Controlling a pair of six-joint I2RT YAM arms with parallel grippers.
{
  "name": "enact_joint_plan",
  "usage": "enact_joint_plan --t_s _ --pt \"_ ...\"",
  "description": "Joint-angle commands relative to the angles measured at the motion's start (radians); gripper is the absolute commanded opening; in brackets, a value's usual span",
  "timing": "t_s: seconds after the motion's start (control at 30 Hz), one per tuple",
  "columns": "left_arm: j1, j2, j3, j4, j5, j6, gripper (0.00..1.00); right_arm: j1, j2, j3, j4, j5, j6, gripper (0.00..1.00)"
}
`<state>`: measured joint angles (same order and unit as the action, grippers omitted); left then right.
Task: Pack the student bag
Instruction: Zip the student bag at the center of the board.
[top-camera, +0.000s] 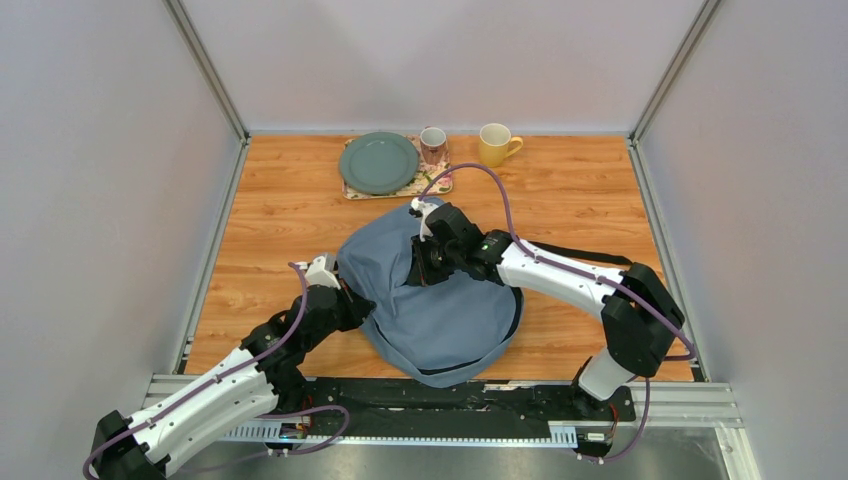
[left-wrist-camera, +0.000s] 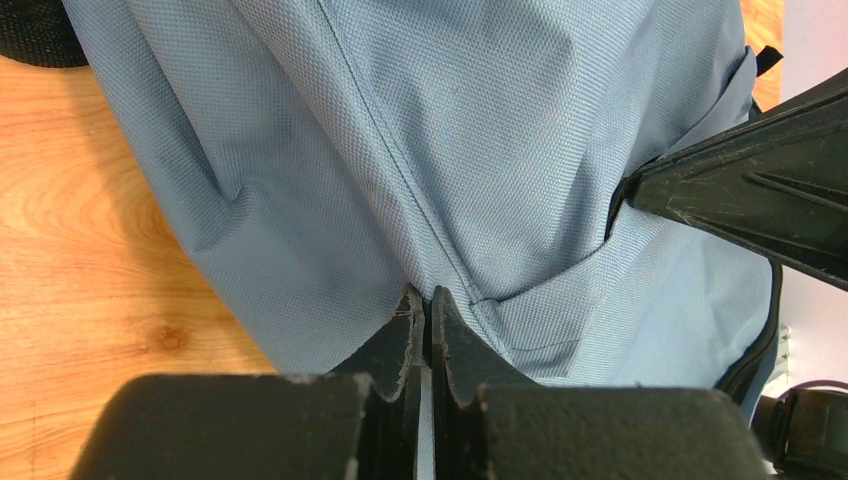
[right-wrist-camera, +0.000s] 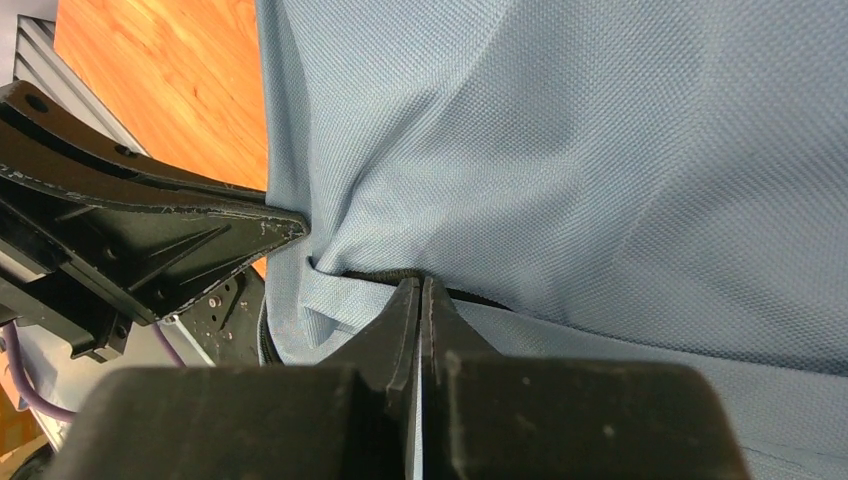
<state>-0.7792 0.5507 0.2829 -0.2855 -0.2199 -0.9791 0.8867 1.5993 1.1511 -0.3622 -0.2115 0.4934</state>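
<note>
Student bag (top-camera: 445, 325) fabric in left tool (left-wrist-camera: 427, 298), right tool (right-wrist-camera: 420, 285); arms bent

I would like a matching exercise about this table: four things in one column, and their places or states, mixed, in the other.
Things:
1 student bag
2 plate
3 yellow mug
4 right gripper

Places or states:
a on the patterned tray
b shut on a fabric fold
c lying in the middle, grey-blue
d standing on the table near its far edge

Pairs: 1-c, 2-a, 3-d, 4-b
</note>
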Motion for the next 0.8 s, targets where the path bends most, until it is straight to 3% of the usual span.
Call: enact_joint_plan --t_s 0.0,0.3,0.77 --pt "-0.002 -0.014 0.001 0.005 0.002 0.011 0.00 0.009 -0.004 0.039 -0.009 -0.002 -0.001 0.00" --pt "-0.002 -0.038 0.018 -0.029 -0.019 0.034 0.00 -0.015 -0.058 0.062 -0.075 0.167 -0.018 0.00" --pt "0.001 -0.049 0.036 -0.064 -0.029 0.057 0.00 -0.097 -0.104 0.058 -0.133 0.243 -0.059 0.00"
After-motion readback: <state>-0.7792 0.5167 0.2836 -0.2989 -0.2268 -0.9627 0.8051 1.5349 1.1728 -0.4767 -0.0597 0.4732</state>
